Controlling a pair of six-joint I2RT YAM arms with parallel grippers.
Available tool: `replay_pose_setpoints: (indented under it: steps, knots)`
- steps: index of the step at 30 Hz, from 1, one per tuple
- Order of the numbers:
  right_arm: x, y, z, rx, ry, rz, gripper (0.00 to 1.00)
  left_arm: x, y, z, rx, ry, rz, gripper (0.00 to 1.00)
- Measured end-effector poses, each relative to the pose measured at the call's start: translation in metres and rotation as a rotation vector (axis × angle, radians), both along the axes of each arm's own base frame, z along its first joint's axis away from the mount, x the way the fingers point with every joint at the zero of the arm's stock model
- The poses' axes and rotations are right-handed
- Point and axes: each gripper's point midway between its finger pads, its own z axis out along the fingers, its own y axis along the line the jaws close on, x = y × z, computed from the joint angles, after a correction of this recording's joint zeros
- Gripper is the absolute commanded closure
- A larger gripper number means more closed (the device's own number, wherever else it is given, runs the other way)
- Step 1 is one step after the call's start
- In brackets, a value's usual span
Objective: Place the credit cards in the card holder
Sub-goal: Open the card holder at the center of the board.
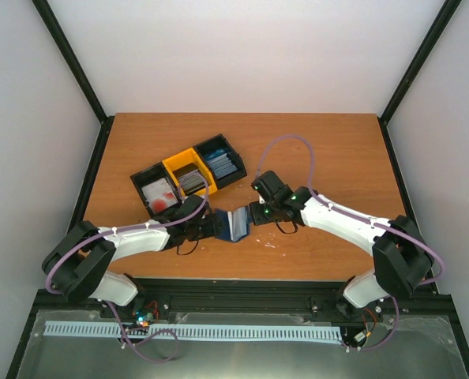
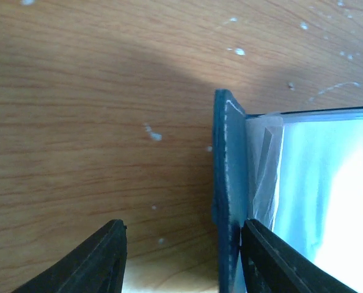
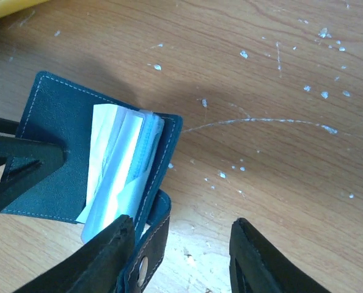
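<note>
Straddling one navy cover of the card holder (image 2: 228, 177), your left gripper (image 2: 183, 226) has its jaws apart. One finger rests against the cover's inner face and the other is well clear. Your right gripper (image 3: 183, 221) is also parted and grips nothing; the snap tab (image 3: 150, 259) lies just beside one finger. The holder sits partly open on the wooden table (image 1: 329, 150), between both arms. Mostly white credit cards (image 1: 165, 200) lie in a black bin (image 1: 140, 189) nearby, next to a yellow bin (image 1: 174, 162).
</note>
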Motion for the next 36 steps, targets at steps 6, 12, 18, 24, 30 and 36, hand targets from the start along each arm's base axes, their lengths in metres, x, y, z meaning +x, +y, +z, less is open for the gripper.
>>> replay_pose_setpoints:
  steps: [6, 12, 18, 24, 30, 36]
  knots:
    - [0.003, -0.001, -0.005, -0.019, -0.002, -0.007, 0.46, -0.002, 0.013, -0.008, 0.053, 0.025, 0.051, 0.45]
    - [0.011, -0.014, -0.006, -0.089, -0.044, -0.048, 0.46, -0.002, 0.016, -0.002, 0.046, 0.013, 0.064, 0.55]
    - [0.009, -0.001, 0.020, 0.013, -0.073, -0.011, 0.53, -0.001, 0.002, 0.013, -0.028, -0.021, 0.014, 0.85]
    - [0.002, 0.023, 0.054, 0.182, -0.091, 0.054, 0.52, -0.003, -0.005, 0.012, -0.047, -0.014, -0.018, 0.91]
    - [-0.010, 0.042, 0.018, 0.232, 0.055, 0.083, 0.51, -0.005, -0.005, 0.004, -0.035, 0.007, -0.022, 0.94]
    - [-0.022, 0.048, -0.019, 0.231, 0.178, 0.088, 0.77, -0.004, -0.005, 0.002, -0.036, 0.009, -0.022, 0.94]
